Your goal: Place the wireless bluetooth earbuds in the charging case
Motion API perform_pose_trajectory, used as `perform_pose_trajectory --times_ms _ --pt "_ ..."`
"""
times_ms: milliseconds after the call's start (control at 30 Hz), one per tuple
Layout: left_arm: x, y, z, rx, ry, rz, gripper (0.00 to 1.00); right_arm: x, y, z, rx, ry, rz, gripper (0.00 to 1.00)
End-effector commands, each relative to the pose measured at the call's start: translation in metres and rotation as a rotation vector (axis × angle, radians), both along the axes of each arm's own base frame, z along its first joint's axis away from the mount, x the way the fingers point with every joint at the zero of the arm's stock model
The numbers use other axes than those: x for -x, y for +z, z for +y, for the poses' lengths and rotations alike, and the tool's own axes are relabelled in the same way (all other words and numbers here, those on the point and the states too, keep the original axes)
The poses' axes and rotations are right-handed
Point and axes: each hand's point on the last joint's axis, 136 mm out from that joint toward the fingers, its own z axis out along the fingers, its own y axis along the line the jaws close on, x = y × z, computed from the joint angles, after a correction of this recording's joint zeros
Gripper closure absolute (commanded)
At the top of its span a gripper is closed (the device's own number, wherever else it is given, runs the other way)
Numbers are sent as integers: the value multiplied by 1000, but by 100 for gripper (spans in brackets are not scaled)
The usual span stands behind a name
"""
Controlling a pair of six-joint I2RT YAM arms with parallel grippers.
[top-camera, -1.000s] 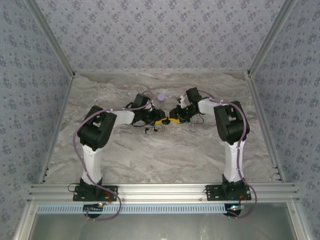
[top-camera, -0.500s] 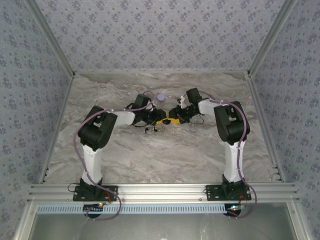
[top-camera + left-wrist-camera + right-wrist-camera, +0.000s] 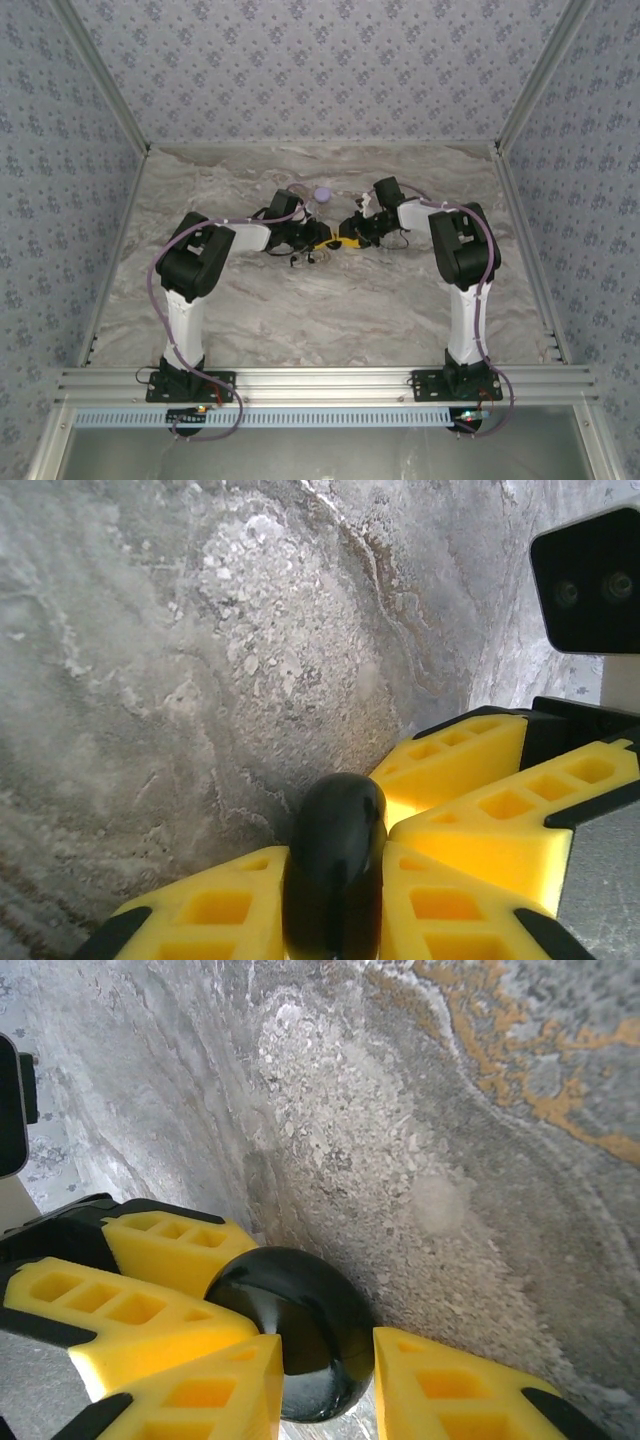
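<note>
Both arms meet tip to tip over the middle of the marble table (image 3: 300, 310), where my left gripper (image 3: 335, 890) is clamped on the charging case (image 3: 335, 815) and my right gripper is part open against it. My left wrist camera shows the glossy black puck held on edge between my yellow fingers, the right pair pressing in from 2 o'clock. A pale lilac disc (image 3: 322, 193) lies at 11 o'clock from the meeting point, while tiny dark pieces (image 3: 300, 261) at 7 o'clock are too small to identify

Marbled table (image 3: 300, 310); lilac disc (image 3: 322, 193) atop
</note>
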Motion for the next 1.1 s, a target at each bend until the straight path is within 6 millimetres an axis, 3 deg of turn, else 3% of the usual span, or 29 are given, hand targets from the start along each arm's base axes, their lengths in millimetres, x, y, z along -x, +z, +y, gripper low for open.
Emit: perform_pose_trajectory --times_ms 0,267,300,433,600,800,967,1067 --pt "10 2 -4 -6 -21 -6 83 6 16 2 -23 2 -12 69" --pt "3 41 7 0 -9 -120 84 6 49 -24 10 -38 -115 62" --pt "2 48 9 6 -8 -141 84 14 48 -30 20 -40 -111 61" --pt "1 84 15 41 -24 -242 84 19 71 -45 23 -42 -183 59" --pt "11 143 17 112 -99 -422 84 28 116 -54 -7 -4 -310 58" --pt "35 197 19 169 -215 -607 85 47 180 -47 -123 97 -477 55" --pt "56 221 17 240 -316 -679 85 64 222 -39 -226 174 -580 50" --pt "67 233 16 290 -354 -714 84 73 235 -34 -262 211 -611 48"
